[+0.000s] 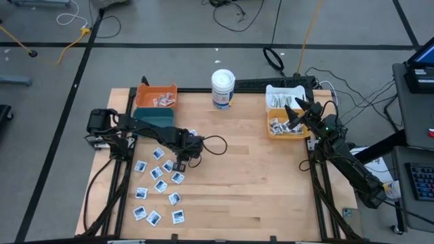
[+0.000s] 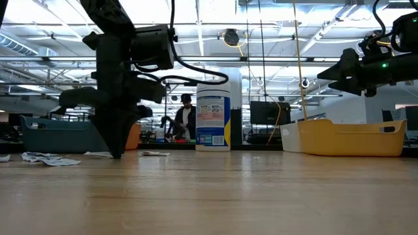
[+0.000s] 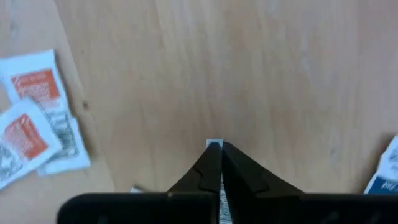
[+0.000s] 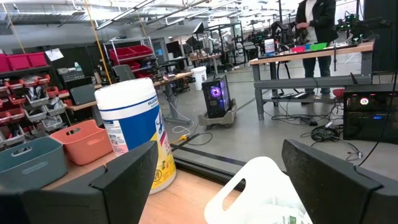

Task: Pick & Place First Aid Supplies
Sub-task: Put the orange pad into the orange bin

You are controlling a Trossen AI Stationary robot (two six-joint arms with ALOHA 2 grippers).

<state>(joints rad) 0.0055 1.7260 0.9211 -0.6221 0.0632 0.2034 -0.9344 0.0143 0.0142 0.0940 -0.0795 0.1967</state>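
Observation:
Several white-and-blue square sachets (image 1: pixel 159 186) lie flat on the wooden table's left half. In the left wrist view, packets with orange marks (image 3: pixel 37 112) and a blue-edged one (image 3: pixel 385 169) lie on the wood. My left gripper (image 1: pixel 180 165) points straight down among them, its fingertips (image 2: pixel 117 154) at the tabletop, shut on a thin white packet. My right gripper (image 1: pixel 293 112) hovers level over the yellow bin (image 1: pixel 285 127), open, with nothing between its fingers (image 4: pixel 124 180). My left gripper pinches a thin white packet between its two fingers; only a sliver of its edge (image 3: pixel 214 144) shows at the fingertips. The fingers come from above, pointing down, with their tips at the table surface. I cannot tell which part of the packet they hold.
An orange bin (image 1: pixel 157 95) and a teal bin (image 1: pixel 152 116) stand at the far left. A white bin (image 1: pixel 285 95) stands behind the yellow one at the far right. A tall white tub (image 1: pixel 222 88) stands at the far middle. Bare wood (image 1: pixel 258 183) lies at the centre and near right.

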